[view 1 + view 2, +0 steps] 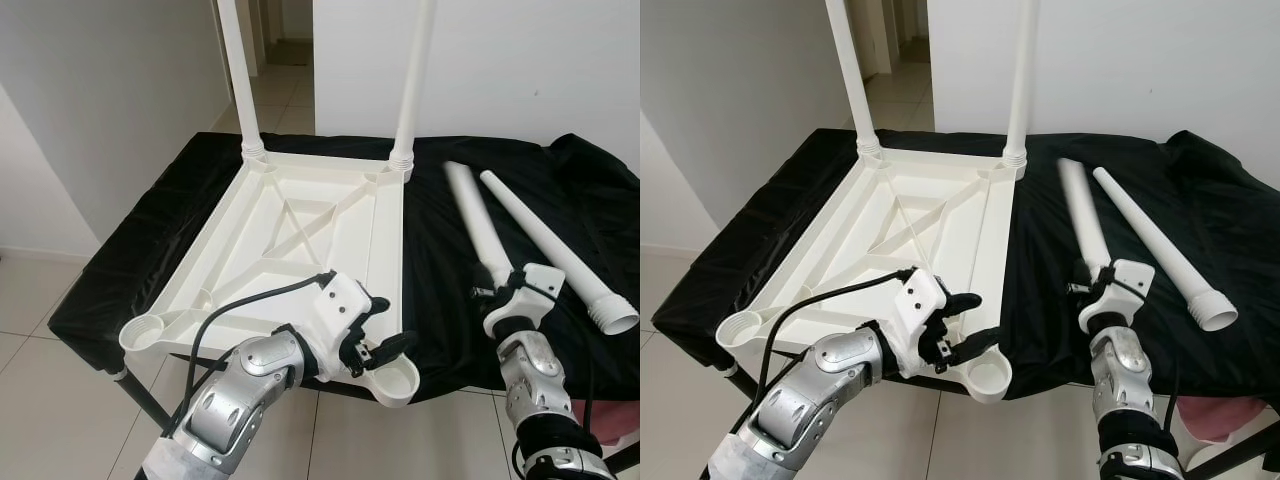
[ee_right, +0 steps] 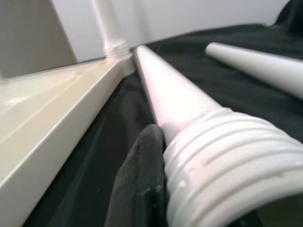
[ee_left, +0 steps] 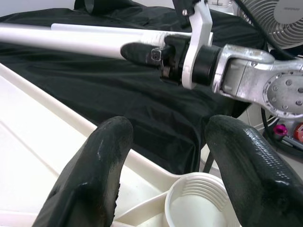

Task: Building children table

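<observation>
White plastic tabletop (image 1: 300, 240) inverted on counter (image 1: 440, 290), right gripper (image 1: 497, 285) fingers grasping loose leg (image 1: 475, 225) at 3 o'clock, left gripper (image 1: 385, 345) fingers released over 5 o'clock corner socket (image 1: 395, 382).

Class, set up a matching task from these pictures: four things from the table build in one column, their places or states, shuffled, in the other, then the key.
1. tabletop
2. far legs
3. right gripper
4. outer loose leg

A. lies free on the black cloth
B. upside down on the cloth
C. closed on the threaded end of a lifted leg
D. upright in corner sockets

Pairs: 1-B, 2-D, 3-C, 4-A
</observation>
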You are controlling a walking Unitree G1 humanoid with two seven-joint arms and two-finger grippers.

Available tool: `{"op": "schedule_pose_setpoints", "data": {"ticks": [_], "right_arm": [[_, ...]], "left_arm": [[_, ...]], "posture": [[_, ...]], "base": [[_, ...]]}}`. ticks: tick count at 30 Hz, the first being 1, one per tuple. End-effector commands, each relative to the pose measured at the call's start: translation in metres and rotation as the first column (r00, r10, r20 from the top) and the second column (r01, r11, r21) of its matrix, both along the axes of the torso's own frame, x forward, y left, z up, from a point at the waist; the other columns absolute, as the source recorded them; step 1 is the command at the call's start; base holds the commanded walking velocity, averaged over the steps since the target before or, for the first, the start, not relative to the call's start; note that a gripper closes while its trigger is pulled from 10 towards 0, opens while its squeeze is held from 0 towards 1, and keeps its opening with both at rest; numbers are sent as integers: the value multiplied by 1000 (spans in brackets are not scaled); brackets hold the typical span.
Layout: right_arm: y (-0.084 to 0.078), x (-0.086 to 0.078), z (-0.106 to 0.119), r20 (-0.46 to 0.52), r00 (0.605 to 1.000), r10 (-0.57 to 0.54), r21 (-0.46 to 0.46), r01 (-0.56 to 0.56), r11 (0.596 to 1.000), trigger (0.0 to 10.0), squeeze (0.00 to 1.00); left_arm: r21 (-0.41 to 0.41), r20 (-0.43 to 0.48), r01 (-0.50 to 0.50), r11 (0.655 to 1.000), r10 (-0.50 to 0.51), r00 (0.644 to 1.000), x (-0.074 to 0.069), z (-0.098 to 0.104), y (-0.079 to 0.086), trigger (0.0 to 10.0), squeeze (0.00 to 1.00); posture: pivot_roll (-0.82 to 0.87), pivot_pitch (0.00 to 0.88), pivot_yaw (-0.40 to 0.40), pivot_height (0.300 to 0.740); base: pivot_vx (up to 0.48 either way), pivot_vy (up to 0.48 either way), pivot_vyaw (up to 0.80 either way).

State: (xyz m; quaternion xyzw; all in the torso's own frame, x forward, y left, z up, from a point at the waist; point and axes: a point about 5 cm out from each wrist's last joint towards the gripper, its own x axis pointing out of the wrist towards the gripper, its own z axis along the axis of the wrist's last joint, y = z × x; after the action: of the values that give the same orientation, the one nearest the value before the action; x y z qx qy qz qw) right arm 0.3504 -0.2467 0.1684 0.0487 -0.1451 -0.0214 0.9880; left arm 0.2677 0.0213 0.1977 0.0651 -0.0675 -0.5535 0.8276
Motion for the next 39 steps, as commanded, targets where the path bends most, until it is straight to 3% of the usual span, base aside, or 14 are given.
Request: {"op": "schedule_pose_setpoints", "data": {"ticks": [1, 5, 15, 16, 18, 19, 21, 22, 23, 24, 35, 37, 38, 39], "right_arm": [[0, 0, 22, 94, 996, -7, -36, 10, 999, 10000, 0], [-7, -7, 42, 182, 982, -41, -49, 50, 998, 10000, 0], [-15, -17, 45, 211, 974, -80, -55, 93, 994, 10000, 0], [-15, -19, 45, 222, 971, -94, -55, 108, 993, 9451, 0], [-15, -21, 46, 229, 968, -104, -54, 119, 991, 9451, 0], [-17, -24, 47, 241, 963, -121, -43, 135, 990, 3804, 0], [-18, -25, 48, 247, 960, -133, -34, 145, 989, 3804, 0], [-22, -30, 51, 257, 952, -167, -38, 183, 982, 0, 0], [-28, -35, 52, 259, 943, -212, -35, 228, 973, 8392, 0], [-35, -42, 52, 259, 932, -255, -32, 272, 962, 10000, 0], [-70, -88, 36, 213, 838, -502, -32, 520, 854, 10000, 0], [-78, -106, 31, 196, 811, -551, -32, 567, 823, 10000, 0], [-78, -106, 31, 196, 811, -551, -32, 567, 823, 10000, 0], [-82, -121, 28, 175, 806, -565, -50, 581, 813, 10000, 0]], "left_arm": [[13, -11, -45, 999, 45, 999, 2, -4, 1, 10000, 0], [12, -2, -40, 999, 40, 999, 2, -3, -1, 10000, 0], [8, -10, -31, 999, 31, 999, 1, -3, -2, 10000, 0], [9, -9, -32, 999, 32, 999, 2, -3, -2, 10000, 0], [10, -8, -32, 999, 32, 999, 2, -3, -2, 10000, 0], [8, -9, -32, 999, 32, 999, 2, -2, -1, 10000, 0], [8, -10, -31, 999, 31, 999, 2, -2, -1, 10000, 0], [7, -9, -31, 999, 31, 999, 2, -2, -1, 10000, 0], [8, -10, -28, 1000, 28, 1000, 2, -2, -1, 10000, 0], [8, -12, -23, 1000, 23, 1000, 2, -2, 0, 10000, 0], [16, -17, 8, 1000, -8, 1000, 3, -2, -2, 10000, 0], [14, -19, 16, 1000, -16, 1000, 3, -2, -3, 10000, 0], [14, -19, 16, 1000, -16, 1000, 3, -2, -3, 10000, 0], [12, -24, 26, 1000, -26, 999, 2, -3, -5, 10000, 0]], "posture": [[6, 141, 43, 740], [2, 142, 42, 740], [-13, 146, 49, 740], [-15, 145, 49, 740], [-15, 145, 49, 740], [-17, 145, 50, 740], [-17, 145, 50, 740], [-20, 145, 50, 740], [-25, 144, 51, 740], [-33, 147, 53, 740], [-81, 154, 70, 740], [-98, 159, 80, 740], [-98, 159, 80, 740], [-107, 163, 84, 740]], "base": [[0, 0, 0], [0, 0, 0], [0, 0, 0], [0, 0, 0], [0, 0, 0], [0, 0, 0], [0, 0, 0], [0, 0, 0], [0, 0, 0], [0, 0, 0], [0, 0, 0], [0, 0, 0], [0, 0, 0], [0, 0, 0]]}}
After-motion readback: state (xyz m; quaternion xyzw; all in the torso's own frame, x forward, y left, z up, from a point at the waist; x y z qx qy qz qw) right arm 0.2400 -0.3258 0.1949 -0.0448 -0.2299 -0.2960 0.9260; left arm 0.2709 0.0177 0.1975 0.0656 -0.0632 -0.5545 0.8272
